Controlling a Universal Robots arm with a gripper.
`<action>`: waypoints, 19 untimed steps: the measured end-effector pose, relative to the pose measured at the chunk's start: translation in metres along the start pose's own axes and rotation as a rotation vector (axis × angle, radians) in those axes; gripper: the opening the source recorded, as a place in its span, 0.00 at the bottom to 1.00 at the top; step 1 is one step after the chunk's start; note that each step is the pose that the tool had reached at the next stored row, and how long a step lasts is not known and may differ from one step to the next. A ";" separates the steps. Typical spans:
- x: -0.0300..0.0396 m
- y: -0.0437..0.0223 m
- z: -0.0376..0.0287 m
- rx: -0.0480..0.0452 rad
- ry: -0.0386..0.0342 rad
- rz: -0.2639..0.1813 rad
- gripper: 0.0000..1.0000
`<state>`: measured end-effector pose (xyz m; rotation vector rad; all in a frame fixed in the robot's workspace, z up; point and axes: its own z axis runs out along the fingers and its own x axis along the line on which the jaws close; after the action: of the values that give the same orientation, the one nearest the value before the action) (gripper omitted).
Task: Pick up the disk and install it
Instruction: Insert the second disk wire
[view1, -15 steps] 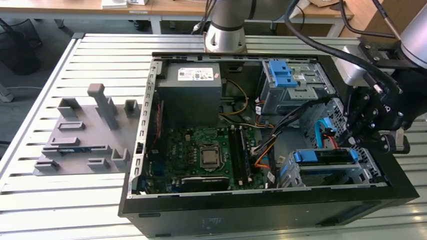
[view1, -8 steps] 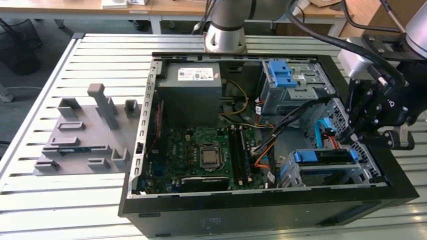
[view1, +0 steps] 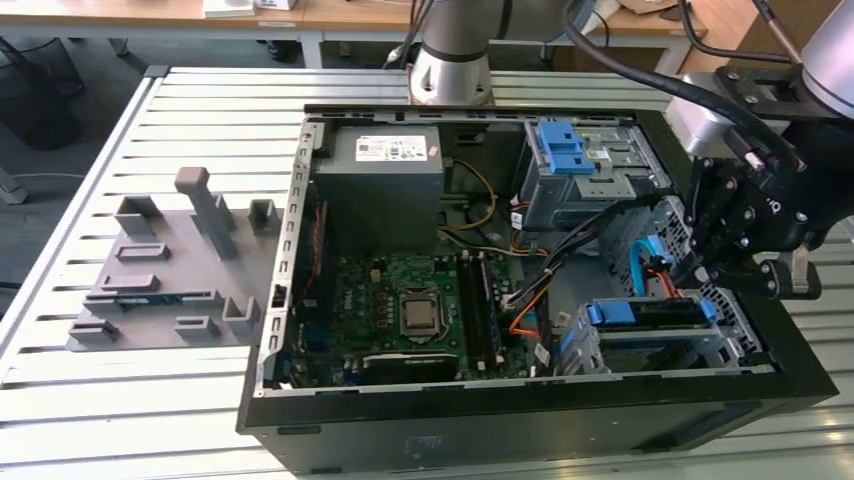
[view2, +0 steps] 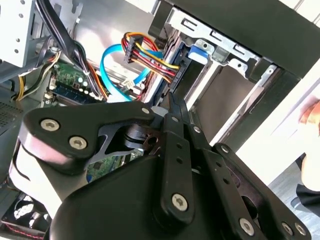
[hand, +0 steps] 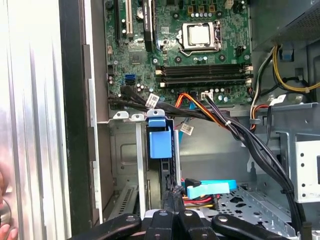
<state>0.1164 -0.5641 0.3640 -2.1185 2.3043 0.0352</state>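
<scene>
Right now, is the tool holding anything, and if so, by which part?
Nothing appears to be held: the tool has its jaws shut together with nothing between them, close to the disk, which sits inside the computer case.

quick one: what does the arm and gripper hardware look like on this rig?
Silver-grey tubular arm with a darker joint band, black cables draped beside it. The gripper is matte black: flat linkage bars joined by silver screw heads, seen in both wrist views, with faint white lettering on the body in the exterior view.
</scene>
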 end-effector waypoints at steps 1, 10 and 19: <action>0.0000 0.0007 -0.0005 0.0005 0.0002 0.000 0.11; 0.0005 0.0087 -0.0079 0.0013 -0.0017 -0.013 0.11; 0.0010 0.0162 -0.0131 0.0037 -0.0030 -0.019 0.11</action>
<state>0.1002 -0.5640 0.3773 -2.1373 2.2801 0.0340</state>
